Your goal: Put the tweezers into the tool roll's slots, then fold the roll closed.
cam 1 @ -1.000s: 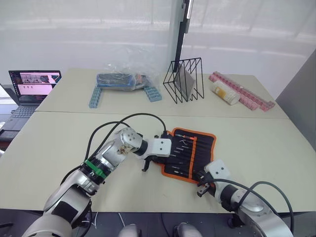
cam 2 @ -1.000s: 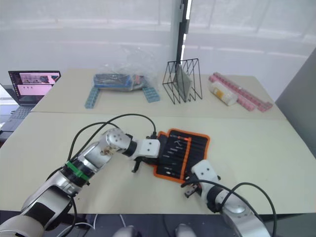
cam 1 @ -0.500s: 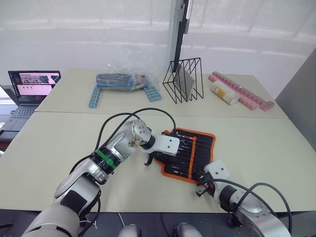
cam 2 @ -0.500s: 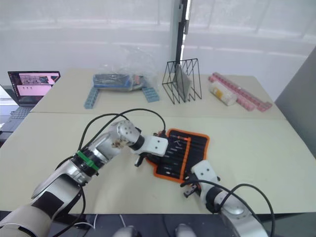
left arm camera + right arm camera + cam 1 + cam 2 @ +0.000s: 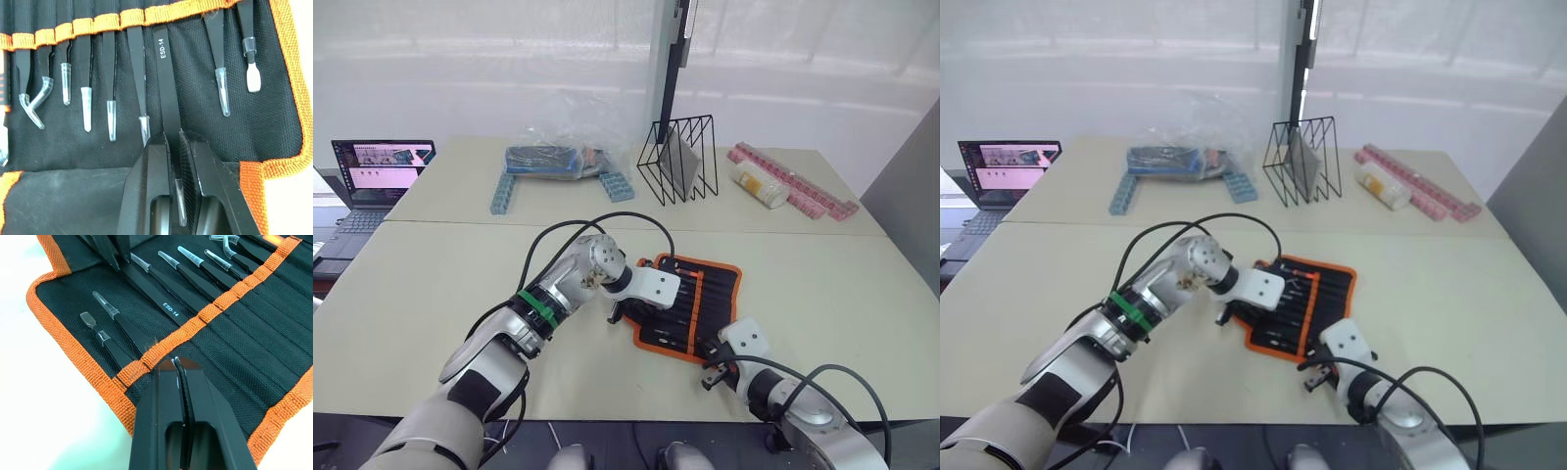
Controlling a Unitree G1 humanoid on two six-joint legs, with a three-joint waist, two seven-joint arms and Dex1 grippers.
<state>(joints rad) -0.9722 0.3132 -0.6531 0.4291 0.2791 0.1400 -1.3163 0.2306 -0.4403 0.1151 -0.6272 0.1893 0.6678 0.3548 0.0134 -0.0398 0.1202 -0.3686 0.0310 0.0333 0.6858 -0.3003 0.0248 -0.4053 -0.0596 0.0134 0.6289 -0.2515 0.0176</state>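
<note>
tool roll point(image 5: 274, 98): black woven cloth with a rough, grainy weave; matt
border trim point(image 5: 161, 345): bright orange woven tape, coarse and ribbed
slots point(image 5: 254, 318): the same black cloth, stitched in narrow pockets
tweezers point(image 5: 166, 83): slim black metal, smooth, with a soft satin shine; one has white printed letters
tweezer tips point(image 5: 111, 106): covered with small clear plastic caps, glossy
left gripper point(image 5: 172, 196): black hard plastic fingers, smooth, with a slight shine; inner pads look ribbed
right gripper point(image 5: 180, 396): black plastic, smooth and a little glossy
table point(image 5: 431, 284): pale beige top, smooth and matt
wire rack point(image 5: 680, 162): thin black metal wire
plastic bag point(image 5: 558, 137): clear, crinkled, shiny film
</note>
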